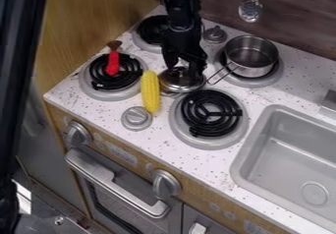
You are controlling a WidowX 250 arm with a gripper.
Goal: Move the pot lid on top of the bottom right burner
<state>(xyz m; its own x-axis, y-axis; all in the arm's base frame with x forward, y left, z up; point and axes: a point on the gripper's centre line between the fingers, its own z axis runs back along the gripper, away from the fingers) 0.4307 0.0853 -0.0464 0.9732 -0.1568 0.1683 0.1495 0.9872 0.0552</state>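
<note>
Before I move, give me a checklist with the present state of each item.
1. Claw over the pot lid: ok.
2. Secure grip on the pot lid: cannot tell.
3. Bottom right burner free for the pot lid: ok, its coil is bare.
4. Wide gap between corn and pot lid: not ok, the corn lies right beside it.
5. Pot off the target: ok, it sits on the top right burner.

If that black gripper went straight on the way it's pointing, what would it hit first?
Most likely the pot lid: the gripper points down at it, fingers apart. This one view leaves unclear whether there is any gap between them.
</note>
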